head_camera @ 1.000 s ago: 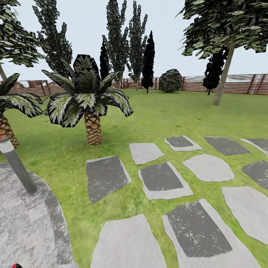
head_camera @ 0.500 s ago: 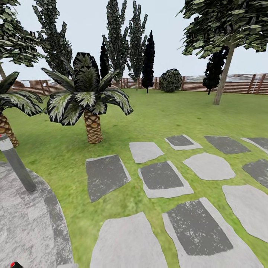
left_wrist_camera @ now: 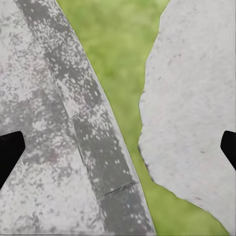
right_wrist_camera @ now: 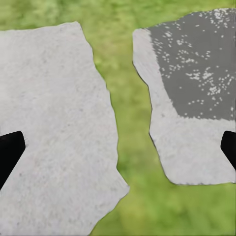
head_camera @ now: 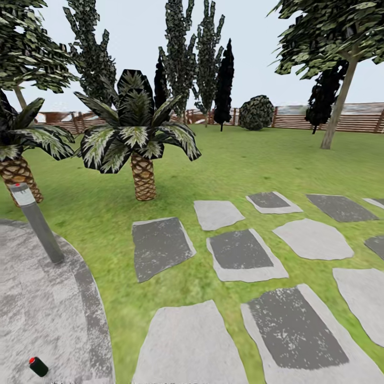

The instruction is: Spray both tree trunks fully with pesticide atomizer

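both jaws spread, small dark atomizer (head_camera: pixel 38 366) on speckled concrete floor (head_camera: pixel 48 309)

Our left pincer (left_wrist_camera: pixel 118 147) hangs facing downward, its two dark fingertips (left_wrist_camera: pixel 10 152) showing at opposite edges of the left wrist view, spread wide with nothing between them. Our right pincer (right_wrist_camera: pixel 118 150) holds the same pose in the right wrist view: black fingertips (right_wrist_camera: pixel 10 152) far apart at either edge, jaws gaping and empty, pointed down at the ground beneath us.
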